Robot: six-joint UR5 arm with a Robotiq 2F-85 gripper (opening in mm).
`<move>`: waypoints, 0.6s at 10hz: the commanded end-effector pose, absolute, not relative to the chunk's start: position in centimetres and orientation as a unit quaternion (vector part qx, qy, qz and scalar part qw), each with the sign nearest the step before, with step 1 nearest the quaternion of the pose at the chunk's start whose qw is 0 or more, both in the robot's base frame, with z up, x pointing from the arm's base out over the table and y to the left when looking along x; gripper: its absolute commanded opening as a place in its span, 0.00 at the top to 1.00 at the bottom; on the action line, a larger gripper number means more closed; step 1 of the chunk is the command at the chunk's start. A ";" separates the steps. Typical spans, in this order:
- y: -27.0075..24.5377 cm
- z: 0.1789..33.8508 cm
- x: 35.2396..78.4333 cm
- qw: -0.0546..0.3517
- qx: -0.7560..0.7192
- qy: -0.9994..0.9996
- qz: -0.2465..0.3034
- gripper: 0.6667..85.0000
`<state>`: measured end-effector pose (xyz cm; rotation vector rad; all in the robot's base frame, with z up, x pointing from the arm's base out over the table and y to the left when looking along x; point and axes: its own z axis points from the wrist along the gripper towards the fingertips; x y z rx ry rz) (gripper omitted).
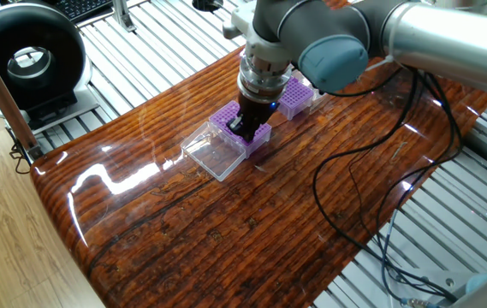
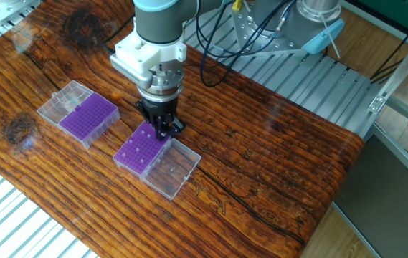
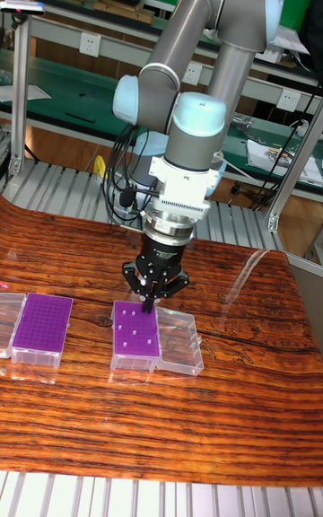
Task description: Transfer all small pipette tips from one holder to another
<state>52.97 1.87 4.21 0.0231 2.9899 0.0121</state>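
Looking at: two purple grid racks on the wooden worktop point(image 2: 275, 136), each with its clear lid hinged open flat beside it.
Rack under the arm point(image 2: 140, 148): pretty much mid-worktop, lid point(image 2: 172, 168) lying on the right side in the tall view. I count a handful of pale dots scattered over the grid point(image 3: 135, 332); those are the small pipette tips point(image 2: 138, 149) sitting in holes. Most holes look bare.
Other rack point(image 2: 88, 118): closer to a worktop edge, well apart from the first. Can't see any tips in it from here, it looks empty.
Claw point(image 2: 163, 130): pointing straight down at the far edge of the near rack, fingers pinched close together. Honestly can't tell if there's a tip between them.
Cables point(image 1: 371, 171): black, looping across the worktop off to the side.
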 end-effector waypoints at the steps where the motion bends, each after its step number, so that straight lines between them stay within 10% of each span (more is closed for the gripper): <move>1: 1.9 4.8 52.7 0.067 0.021 0.997 0.001 0.99; 6: 1.1 5.7 52.5 0.057 0.028 0.998 -0.007 0.99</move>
